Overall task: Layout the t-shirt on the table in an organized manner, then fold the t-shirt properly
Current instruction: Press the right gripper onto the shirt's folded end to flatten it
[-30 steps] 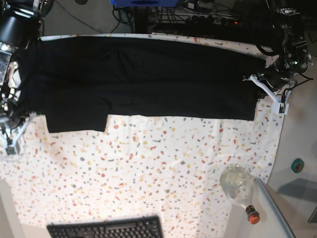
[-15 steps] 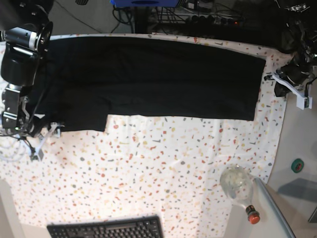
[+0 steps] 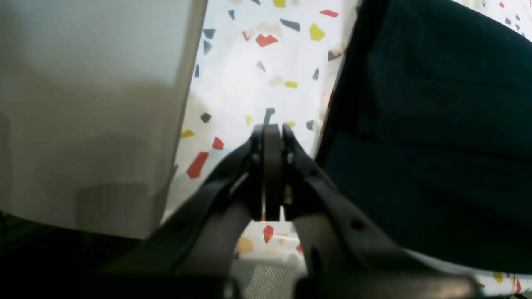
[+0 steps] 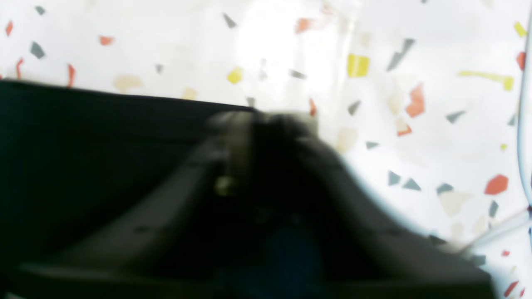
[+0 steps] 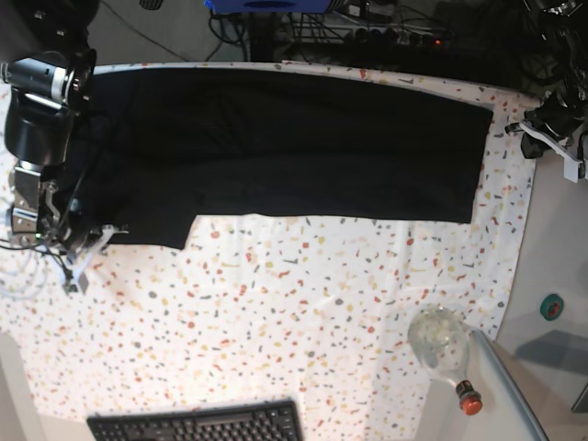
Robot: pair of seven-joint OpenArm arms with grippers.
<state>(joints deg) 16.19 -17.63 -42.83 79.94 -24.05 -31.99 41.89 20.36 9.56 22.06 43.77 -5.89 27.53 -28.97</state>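
Observation:
The black t-shirt (image 5: 276,147) lies spread flat across the far half of the speckled table (image 5: 322,303). My right gripper (image 5: 108,231) is at the shirt's near left corner. In the blurred right wrist view its jaws (image 4: 268,120) are still closing on the t-shirt (image 4: 104,145) right at its edge. My left gripper (image 5: 516,130) hovers off the shirt's right edge. In the left wrist view it (image 3: 272,128) is shut with nothing in it, over the bare table (image 3: 249,83), with the t-shirt (image 3: 436,124) just to its right.
A clear bottle (image 5: 441,344) with a red cap lies near the table's front right corner. A black keyboard (image 5: 197,423) sits at the front edge. A green tape roll (image 5: 551,306) lies beyond the right edge. Cables hang behind the table.
My left gripper has drawn away to the right, off the shirt's edge. My right gripper has come in to the near left corner and is closing there; that corner's edge has shifted slightly.

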